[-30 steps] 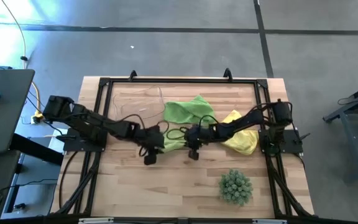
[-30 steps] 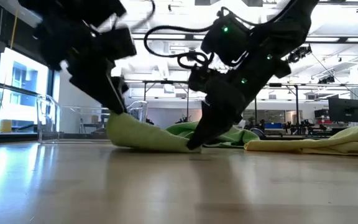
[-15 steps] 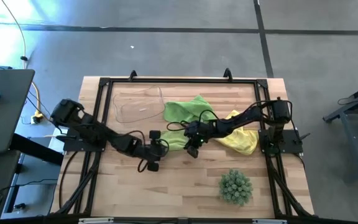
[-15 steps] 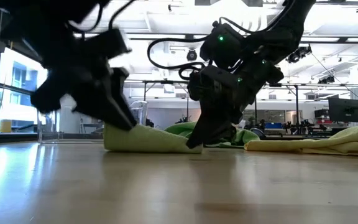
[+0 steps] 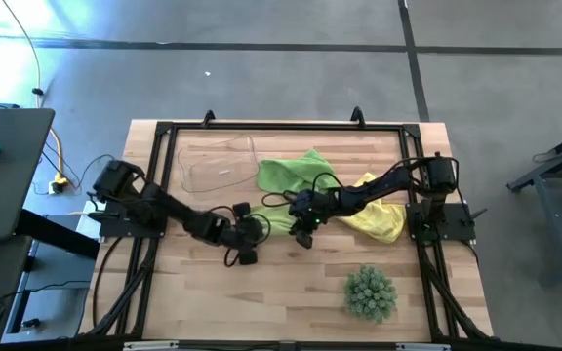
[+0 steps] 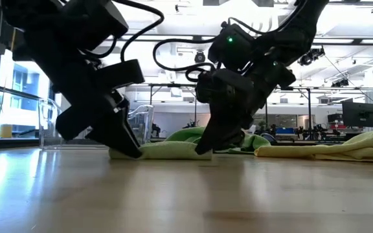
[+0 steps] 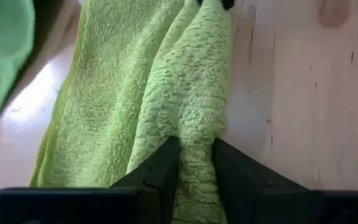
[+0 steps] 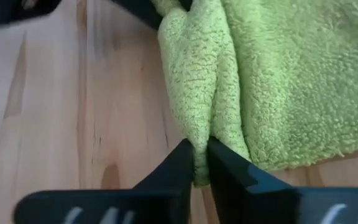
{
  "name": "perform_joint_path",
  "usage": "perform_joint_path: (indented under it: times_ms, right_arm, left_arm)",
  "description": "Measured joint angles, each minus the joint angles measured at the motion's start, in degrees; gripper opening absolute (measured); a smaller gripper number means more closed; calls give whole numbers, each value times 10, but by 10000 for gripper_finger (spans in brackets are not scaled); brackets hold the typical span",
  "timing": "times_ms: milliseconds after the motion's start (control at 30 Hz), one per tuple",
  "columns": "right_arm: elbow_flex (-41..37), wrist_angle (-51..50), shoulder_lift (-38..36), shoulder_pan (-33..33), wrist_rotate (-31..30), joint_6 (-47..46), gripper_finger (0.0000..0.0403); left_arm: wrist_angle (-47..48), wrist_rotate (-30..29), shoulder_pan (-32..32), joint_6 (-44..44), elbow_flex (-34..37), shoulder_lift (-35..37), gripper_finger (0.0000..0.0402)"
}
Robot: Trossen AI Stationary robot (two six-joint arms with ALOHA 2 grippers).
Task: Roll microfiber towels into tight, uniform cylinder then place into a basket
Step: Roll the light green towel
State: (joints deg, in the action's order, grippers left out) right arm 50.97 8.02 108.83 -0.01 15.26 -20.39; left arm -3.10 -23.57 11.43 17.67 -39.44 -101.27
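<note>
High view: both claws sit mid-bench on the near edge of one lime towel [image 5: 273, 223], left claw [image 5: 246, 255] at its left end, right claw [image 5: 305, 237] at its right. Second lime towel [image 5: 296, 173] and yellow towel [image 5: 379, 216] lie loose behind; clear basket [image 5: 213, 166] is at back left, nothing in it yet.

Low view: the towel [image 6: 167, 150] is a low fold lying on the bench [image 6: 186, 194], barely rolled, both claws at its ends.

Left wrist: fingers [image 7: 160, 171] pinching a ridge of towel [image 7: 185, 106] edge.

Right wrist: fingers [image 8: 179, 162] pinching the opposite corner fold [image 8: 194, 93].

Advice: keep both pinches level and roll away in sync, holding tension along the edge; uneven wrist turn likely gives a cone. Mind the other lime towel, which is just behind.
</note>
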Motion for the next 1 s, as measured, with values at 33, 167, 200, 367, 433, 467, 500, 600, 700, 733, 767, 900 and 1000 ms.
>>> perform_joint_path:
  times_ms: [33,167,200,367,433,467,500,600,700,733,767,900,1000]
  right_arm:
    - [-1,-2,-6,0,0,13,58]
    - [-3,-34,-46,1,2,71,90]
    - [-3,-38,-56,1,2,86,95]
    - [-2,-47,-85,36,-35,160,103]
    - [-2,-46,-86,60,-73,210,103]
    - [-2,-47,-85,74,-93,233,103]
    - [-2,-44,-84,88,-114,256,103]
    - [-2,-42,-81,131,-181,315,103]
    - [-1,-26,-82,161,-249,345,103]
    - [-1,-22,-83,168,-262,353,103]
    - [-1,-16,-83,173,-268,359,103]
    - [0,-11,-82,178,-271,356,103]
    - [0,-9,-82,178,-269,321,107]
  left_arm:
    - [1,11,-4,9,0,0,73]
    - [-6,92,-28,36,-1,5,27]
    - [-15,120,-36,39,-1,5,17]
    - [-62,305,-81,47,2,2,10]
    - [-73,356,-92,51,4,0,10]
    - [-75,369,-97,57,4,-1,10]
    - [-75,374,-101,65,4,-1,10]
    - [-74,378,-114,98,4,-1,9]
    - [-71,380,-125,125,4,-1,9]
    - [-70,380,-127,131,4,-1,9]
    - [-70,380,-128,137,4,-1,9]
    - [-71,377,-130,147,4,-1,9]
    - [-71,369,-126,152,4,-1,11]
